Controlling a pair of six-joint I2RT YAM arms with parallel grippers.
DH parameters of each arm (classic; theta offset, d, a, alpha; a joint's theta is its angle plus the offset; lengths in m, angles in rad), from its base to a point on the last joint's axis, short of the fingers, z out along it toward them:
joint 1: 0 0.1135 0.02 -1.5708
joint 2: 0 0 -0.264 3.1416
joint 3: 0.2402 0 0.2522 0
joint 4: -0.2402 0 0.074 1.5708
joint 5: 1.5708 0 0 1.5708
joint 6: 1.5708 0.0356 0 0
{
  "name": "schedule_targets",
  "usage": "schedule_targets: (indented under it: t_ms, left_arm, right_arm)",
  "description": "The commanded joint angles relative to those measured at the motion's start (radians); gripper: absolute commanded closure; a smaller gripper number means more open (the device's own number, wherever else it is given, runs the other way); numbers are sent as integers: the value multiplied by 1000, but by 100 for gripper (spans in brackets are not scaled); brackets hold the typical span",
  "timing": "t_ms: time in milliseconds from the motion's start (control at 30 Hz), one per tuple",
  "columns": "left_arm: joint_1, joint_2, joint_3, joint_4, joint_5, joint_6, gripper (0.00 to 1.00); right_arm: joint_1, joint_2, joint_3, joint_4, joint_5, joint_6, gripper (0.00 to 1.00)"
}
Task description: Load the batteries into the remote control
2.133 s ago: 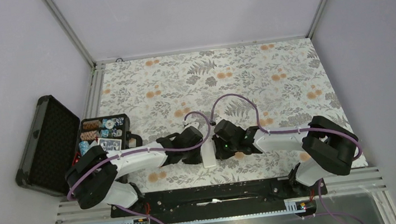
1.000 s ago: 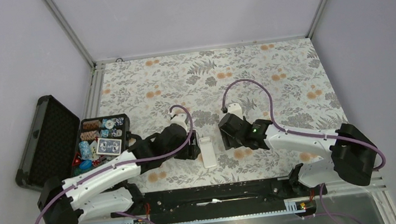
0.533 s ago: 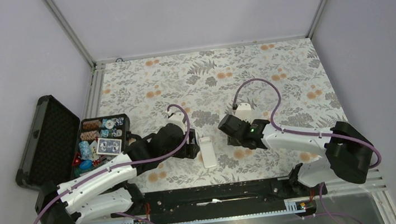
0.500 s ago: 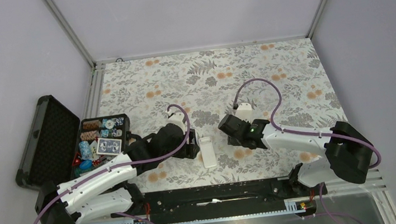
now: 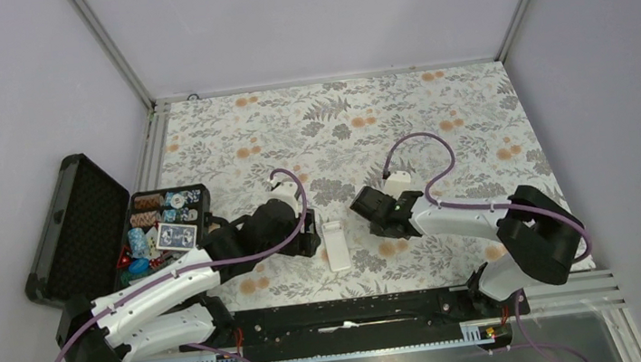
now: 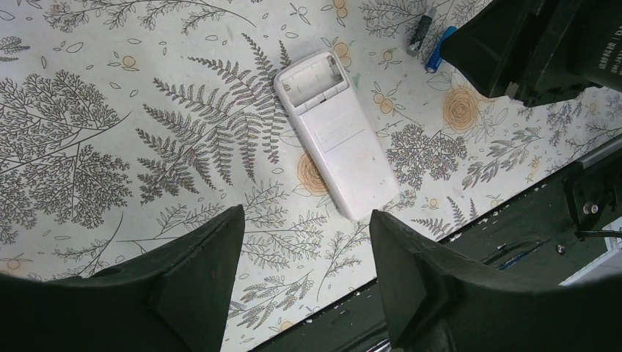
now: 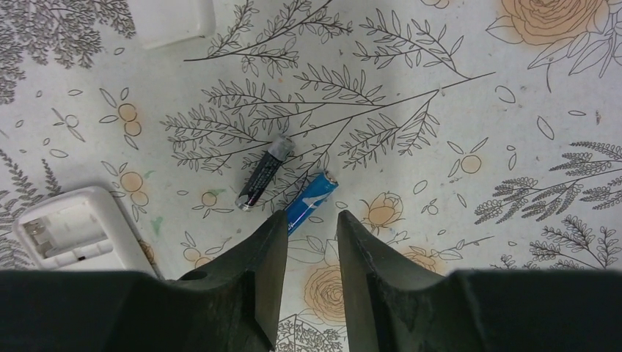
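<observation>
**While the remote lies bay-open, the right end effector hangs over two loose cells**

Where the bench meets its 6 o'clock rail, the room is tightest. The remote control lies back-up just inside that edge, with both arms close around it. From the middle out to the 12 and 3 o'clock edges, open floral surface runs on. At 9 o'clock a black case stands open, its lid hanging off the bench side.

The left end effector hovers at the remote's 9 o'clock, fingers spread wide and holding nothing. In its wrist view the remote's battery bay shows open at the 11 o'clock end. The right end effector sits at the remote's 2 o'clock. Its fingers are only narrowly apart and grip nothing, with the near end of the blue cell right at their tips. The dark cell lies just beside the blue one, at its 10 o'clock, apart from it and aslant the same way. A white piece is cut off by that view's 12 o'clock edge.

Against half a second ago, the right arm's elbow has folded in from 3 o'clock and its end effector has edged toward 9 o'clock. The left arm and the remote have stayed put. Two seconds ago both end effectors were close against the remote's sides.

Counted: two batteries, one remote, one case, two arms.
</observation>
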Motion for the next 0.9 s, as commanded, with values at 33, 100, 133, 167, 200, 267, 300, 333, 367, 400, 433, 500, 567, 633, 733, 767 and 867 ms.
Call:
schedule_targets:
  t_ms: [33, 100, 133, 167, 200, 267, 300, 333, 367, 400, 433, 500, 567, 633, 733, 767, 867]
  left_arm:
    - [10, -31, 35, 19, -15, 24, 32]
    - [12, -31, 34, 20, -16, 26, 32]
    - [12, -31, 34, 21, -16, 27, 32]
    - [13, -31, 34, 22, -15, 27, 32]
    - [13, -31, 33, 24, -12, 28, 32]
    - [14, -30, 33, 25, -8, 29, 32]
    - [14, -31, 33, 27, -7, 29, 32]
    - [15, -31, 33, 28, -5, 29, 32]
    - [15, -30, 33, 28, -4, 29, 32]
    - [16, -30, 33, 29, -4, 31, 32]
    - [16, -29, 33, 30, -3, 31, 32]
    - [16, -28, 32, 30, -1, 31, 32]
    - [17, -29, 33, 30, 3, 30, 32]
    - [18, -31, 31, 30, 3, 31, 32]
    - [19, -33, 30, 30, 3, 29, 32]
    - [18, -32, 28, 31, 3, 28, 32]
    - [19, -31, 28, 33, 4, 26, 32]
  right_arm:
    - [-13, 33, 30, -16, 25, 59, 62]
    - [-13, 39, 32, -14, 23, 62, 62]
    - [-13, 42, 34, -14, 22, 61, 62]
    - [-14, 43, 35, -15, 23, 64, 62]
    - [-13, 44, 34, -14, 25, 66, 62]
    - [-15, 48, 33, -14, 25, 72, 62]
    - [-14, 49, 35, -14, 23, 72, 62]
    - [-16, 52, 36, -14, 22, 72, 62]
    - [-16, 54, 37, -14, 22, 73, 62]
    - [-16, 56, 37, -14, 22, 74, 62]
    - [-16, 59, 39, -14, 22, 76, 62]
    - [-16, 66, 43, -13, 21, 75, 62]
    - [-16, 70, 43, -13, 18, 75, 62]
    - [-16, 75, 42, -14, 15, 75, 62]
    - [-16, 76, 38, -13, 9, 70, 64]
    - [-16, 76, 37, -13, 6, 65, 65]
    - [-16, 76, 32, -13, -7, 42, 67]
